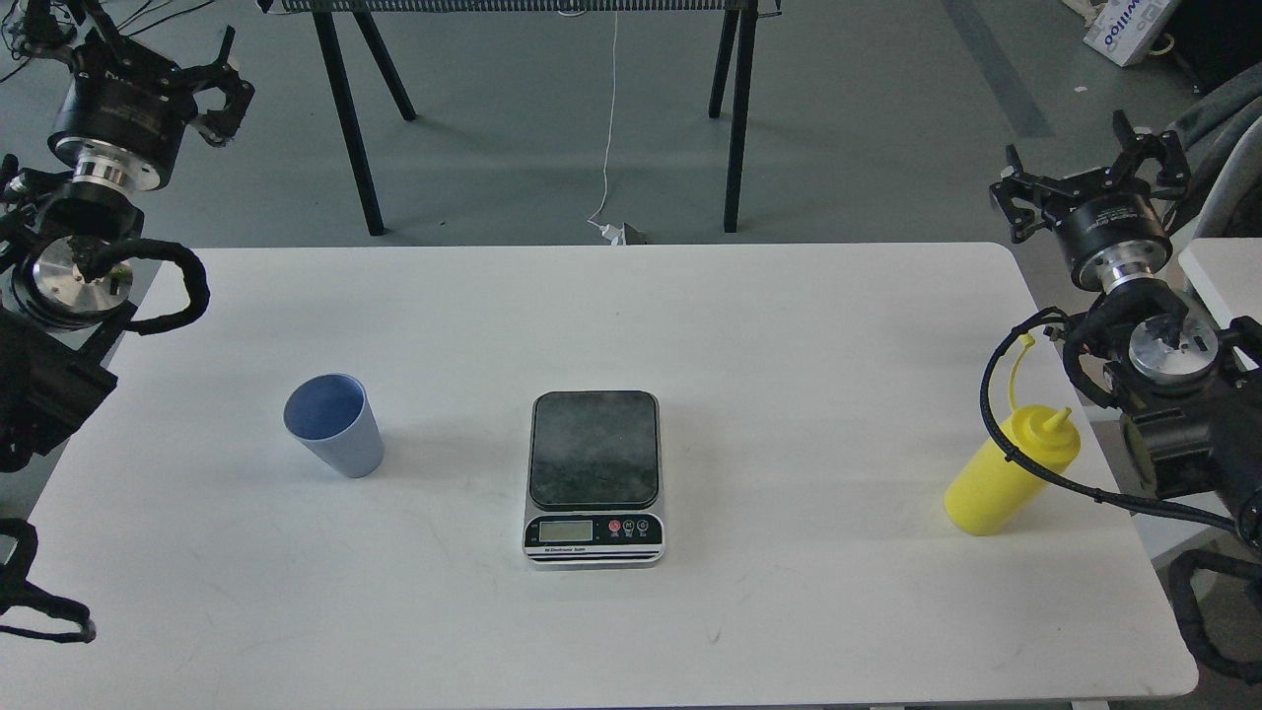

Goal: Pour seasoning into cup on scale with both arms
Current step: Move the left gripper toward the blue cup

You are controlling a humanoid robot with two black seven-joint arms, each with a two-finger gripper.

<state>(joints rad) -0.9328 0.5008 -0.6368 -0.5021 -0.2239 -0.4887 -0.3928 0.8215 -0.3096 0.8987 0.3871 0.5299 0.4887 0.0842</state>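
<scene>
Your cup [333, 424] stands left of the bare scale [595, 476], the seasoning [1011, 469] far right, and both the left gripper [212, 84] and right gripper [1089, 163] hang spread and empty, so all 2 steps remain.

A single view, taken from the robot's own head, faces forward and steeply down onto the white table [690, 316]; it sits far enough back to take in nearly the whole tabletop, from the near edge at the bottom to the far edge, with grey floor and black trestle legs [735, 118] beyond; the left gripper [212, 94] enters at the upper left and the right gripper [1089, 168] at the upper right, fingers pointing away from the camera; the scale [595, 478] lies between the two sets of fingers, nearer the camera than either; no second view overlaps.
</scene>
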